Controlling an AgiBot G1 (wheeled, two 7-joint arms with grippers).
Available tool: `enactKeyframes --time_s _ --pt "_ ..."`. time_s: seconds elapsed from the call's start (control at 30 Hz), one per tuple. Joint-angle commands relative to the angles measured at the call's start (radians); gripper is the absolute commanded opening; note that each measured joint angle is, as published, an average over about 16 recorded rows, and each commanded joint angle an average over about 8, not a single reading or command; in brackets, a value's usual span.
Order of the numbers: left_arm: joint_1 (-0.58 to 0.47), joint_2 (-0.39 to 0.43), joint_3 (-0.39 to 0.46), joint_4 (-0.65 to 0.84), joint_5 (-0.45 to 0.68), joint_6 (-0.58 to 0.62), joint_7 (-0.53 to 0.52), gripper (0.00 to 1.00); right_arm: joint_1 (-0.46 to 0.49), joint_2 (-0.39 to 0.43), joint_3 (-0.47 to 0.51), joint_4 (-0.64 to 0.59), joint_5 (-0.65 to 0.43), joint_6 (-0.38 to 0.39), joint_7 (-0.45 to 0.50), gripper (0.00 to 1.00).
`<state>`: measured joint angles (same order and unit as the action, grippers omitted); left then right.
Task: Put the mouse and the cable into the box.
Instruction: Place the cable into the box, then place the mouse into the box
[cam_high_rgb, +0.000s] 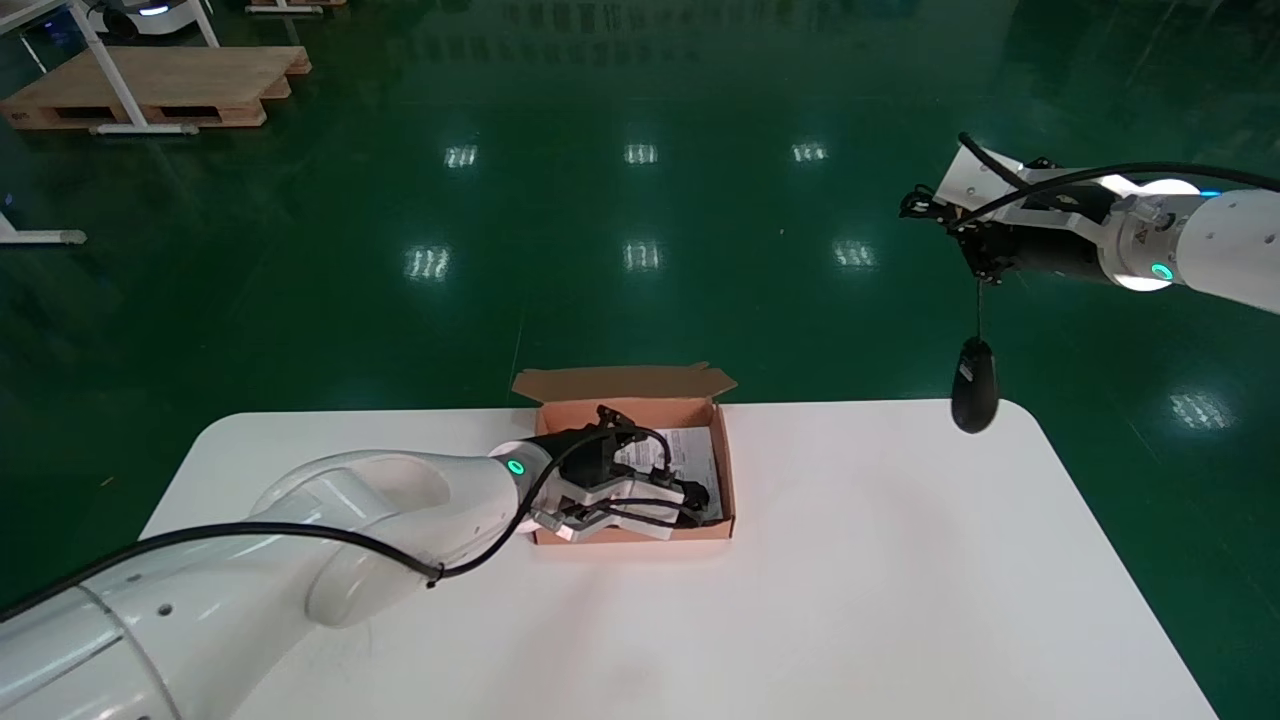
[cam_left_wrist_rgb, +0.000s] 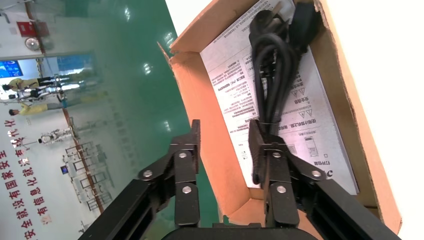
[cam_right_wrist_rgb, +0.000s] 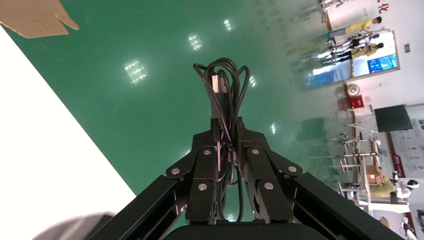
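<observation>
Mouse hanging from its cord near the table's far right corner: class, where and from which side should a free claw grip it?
Across the body's two long sides, around its middle, coming in level from the table side. The mouse hangs cord-end up and free, its coiled cord pinched in the right claw, so its narrow flanks are exposed; a one-sided push would probably swing it.

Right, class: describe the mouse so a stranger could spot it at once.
Find the far right corner of the white table. Above it the right hand grips a bundled cord, and the black mouse dangles below, the only thing hanging in mid-air.
</observation>
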<state>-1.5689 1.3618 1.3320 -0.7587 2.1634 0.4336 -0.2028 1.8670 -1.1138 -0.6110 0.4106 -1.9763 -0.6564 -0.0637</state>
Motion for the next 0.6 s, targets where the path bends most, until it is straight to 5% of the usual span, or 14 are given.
enactKeyframes --time_s 0.03,0.3,0.6 --pt "0.004 -0.007 0.001 -0.014 -0.001 -0.003 0.006 1.0 0.0 0.0 0.0 -0.001 0.0 0.001 0.0 0.0" --pt "-0.072 -0.036 -0.036 0.109 0.039 0.028 -0.119 1.0 -0.01 -0.002 -0.001 0.014 0.003 -0.006 -0.006 0.0" --pt "-0.2 -0.104 -0.063 0.304 0.207 0.035 -0.31 1.0 -0.037 -0.044 -0.004 0.028 0.02 0.0 -0.049 0.0"
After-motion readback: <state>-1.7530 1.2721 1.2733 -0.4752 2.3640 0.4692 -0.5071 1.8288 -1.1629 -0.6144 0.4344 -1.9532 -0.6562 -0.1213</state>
